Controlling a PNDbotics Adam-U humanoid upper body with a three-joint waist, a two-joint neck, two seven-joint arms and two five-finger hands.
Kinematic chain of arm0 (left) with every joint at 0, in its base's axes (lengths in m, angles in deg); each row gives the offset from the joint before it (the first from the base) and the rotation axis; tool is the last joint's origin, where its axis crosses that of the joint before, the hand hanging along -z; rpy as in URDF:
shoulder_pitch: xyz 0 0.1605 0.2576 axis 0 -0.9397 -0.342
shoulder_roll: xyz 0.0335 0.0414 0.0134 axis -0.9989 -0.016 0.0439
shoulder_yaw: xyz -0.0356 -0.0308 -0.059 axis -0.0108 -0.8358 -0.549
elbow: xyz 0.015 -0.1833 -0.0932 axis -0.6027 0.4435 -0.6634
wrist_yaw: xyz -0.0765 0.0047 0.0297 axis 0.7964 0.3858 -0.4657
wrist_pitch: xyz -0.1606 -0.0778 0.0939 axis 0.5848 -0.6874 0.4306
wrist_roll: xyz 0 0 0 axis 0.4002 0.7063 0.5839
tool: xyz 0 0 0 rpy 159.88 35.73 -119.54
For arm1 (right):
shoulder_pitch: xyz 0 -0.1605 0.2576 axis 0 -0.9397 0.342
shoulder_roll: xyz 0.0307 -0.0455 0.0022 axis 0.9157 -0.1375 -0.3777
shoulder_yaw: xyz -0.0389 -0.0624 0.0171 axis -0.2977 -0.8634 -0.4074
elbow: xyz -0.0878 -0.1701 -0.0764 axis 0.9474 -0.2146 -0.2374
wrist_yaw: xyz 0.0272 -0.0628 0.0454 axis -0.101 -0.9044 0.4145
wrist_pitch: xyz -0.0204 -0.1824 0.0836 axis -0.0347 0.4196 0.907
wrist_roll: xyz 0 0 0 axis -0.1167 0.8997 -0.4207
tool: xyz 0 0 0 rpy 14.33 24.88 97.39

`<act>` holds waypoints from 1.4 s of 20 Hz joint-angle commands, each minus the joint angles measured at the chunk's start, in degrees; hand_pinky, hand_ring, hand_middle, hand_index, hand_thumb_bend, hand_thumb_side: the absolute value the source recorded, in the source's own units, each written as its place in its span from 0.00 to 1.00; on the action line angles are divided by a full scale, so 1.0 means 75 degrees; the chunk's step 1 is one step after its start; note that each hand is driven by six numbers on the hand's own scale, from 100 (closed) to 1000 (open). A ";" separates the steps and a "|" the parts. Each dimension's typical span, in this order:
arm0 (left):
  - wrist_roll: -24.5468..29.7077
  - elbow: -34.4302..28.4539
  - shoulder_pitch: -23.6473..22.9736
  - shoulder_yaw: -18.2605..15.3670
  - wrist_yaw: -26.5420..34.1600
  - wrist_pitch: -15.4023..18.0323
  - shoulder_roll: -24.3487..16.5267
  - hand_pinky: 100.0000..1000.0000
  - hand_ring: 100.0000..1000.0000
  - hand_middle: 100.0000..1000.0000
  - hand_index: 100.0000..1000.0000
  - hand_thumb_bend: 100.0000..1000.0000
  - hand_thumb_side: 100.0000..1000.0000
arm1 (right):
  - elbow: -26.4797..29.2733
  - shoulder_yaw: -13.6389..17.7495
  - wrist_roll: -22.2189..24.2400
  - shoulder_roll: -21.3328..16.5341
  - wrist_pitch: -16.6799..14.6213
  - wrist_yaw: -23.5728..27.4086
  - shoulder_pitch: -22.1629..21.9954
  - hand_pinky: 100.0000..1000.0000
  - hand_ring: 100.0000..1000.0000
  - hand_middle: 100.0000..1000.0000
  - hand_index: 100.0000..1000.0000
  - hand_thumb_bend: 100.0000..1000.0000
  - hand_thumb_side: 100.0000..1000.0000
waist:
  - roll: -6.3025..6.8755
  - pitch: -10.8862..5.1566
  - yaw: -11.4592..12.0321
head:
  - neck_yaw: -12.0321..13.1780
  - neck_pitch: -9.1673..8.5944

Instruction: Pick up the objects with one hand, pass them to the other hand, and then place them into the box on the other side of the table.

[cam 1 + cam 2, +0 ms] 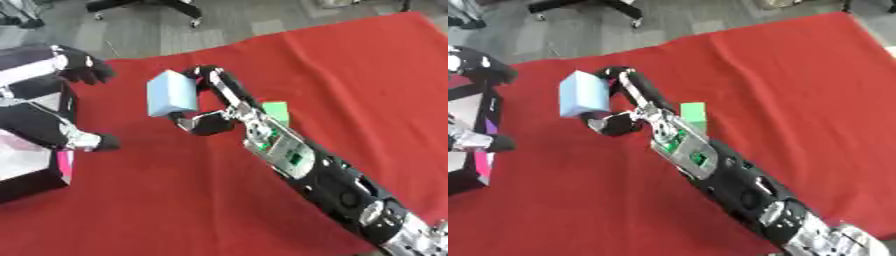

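My right hand (229, 102) reaches in from the lower right and is shut on a light blue block (172, 93), pinched between the fingers above and the thumb below and held above the red cloth (175, 200). My left hand (39, 117) sits at the left edge, open, with fingers (85, 66) and thumb (98, 143) spread towards the block and a wide gap between them. It hangs over a black box (35, 186) with pink and white sides. A green block (694, 113) lies on the cloth just behind my right wrist.
The red cloth's far edge runs diagonally across the top, with grey floor beyond. A black chair base (144, 5) stands on that floor at the top. My right forearm (324, 175) lies across the cloth's lower right.
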 commanded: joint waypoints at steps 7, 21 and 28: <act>-0.0540 0.0155 0.0316 0.0179 -0.0424 -0.0377 0.0148 0.84 0.79 0.74 0.86 0.61 0.30 | 0.0158 -0.0147 -0.0010 0.0069 -0.0038 -0.0357 0.0170 0.75 0.58 0.41 0.51 0.20 0.00 | 0.0085 -0.0208 0.0018 | 0.0044 -0.0162; -0.0873 0.0407 0.0537 0.0574 -0.0656 -0.0589 0.0604 0.83 0.78 0.74 0.86 0.62 0.24 | 0.0025 -0.0346 -0.0789 0.0308 0.0191 -0.0533 0.0230 0.73 0.58 0.41 0.51 0.17 0.00 | 0.0113 -0.0200 0.0001 | 0.0236 -0.0167; -0.0960 0.0613 0.0608 0.0702 -0.0741 -0.0508 0.0777 0.83 0.78 0.73 0.85 0.61 0.23 | 0.0004 -0.0496 -0.0962 0.0381 0.0334 -0.0300 0.0295 0.73 0.60 0.42 0.53 0.10 0.00 | 0.0108 -0.0201 -0.0010 | 0.0269 -0.0119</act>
